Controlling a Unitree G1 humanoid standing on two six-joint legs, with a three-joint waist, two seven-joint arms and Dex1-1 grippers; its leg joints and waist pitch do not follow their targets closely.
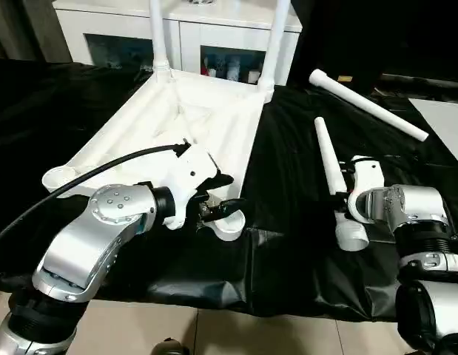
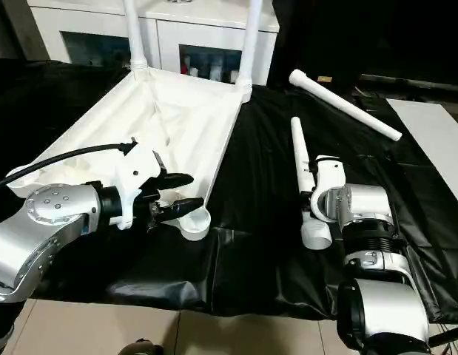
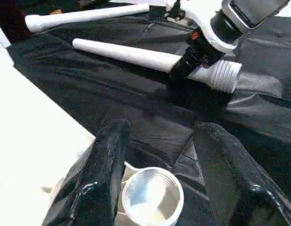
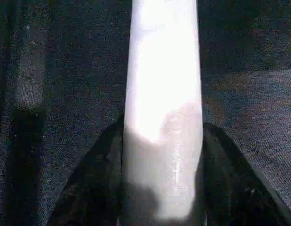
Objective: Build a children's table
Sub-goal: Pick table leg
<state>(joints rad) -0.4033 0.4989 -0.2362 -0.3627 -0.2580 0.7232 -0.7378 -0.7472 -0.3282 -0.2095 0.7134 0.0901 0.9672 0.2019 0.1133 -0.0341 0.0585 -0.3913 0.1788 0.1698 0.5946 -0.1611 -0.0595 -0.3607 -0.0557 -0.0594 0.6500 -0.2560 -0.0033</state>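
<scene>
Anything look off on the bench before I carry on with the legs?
Nothing looks damaged or spilled. The tabletop lies upside down with two legs fitted at its far corners. Two loose legs lie on the black sheet: one farther off, and one between the right gripper's fingers.

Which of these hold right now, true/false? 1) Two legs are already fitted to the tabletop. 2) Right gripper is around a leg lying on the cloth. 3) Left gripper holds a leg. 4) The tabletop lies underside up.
1) True: two legs stand up from the far corners of the tabletop.
2) True: the right gripper has a finger on each side of the near loose leg.
3) False: the left gripper is at the tabletop's near corner socket, holding no leg.
4) True.
</scene>
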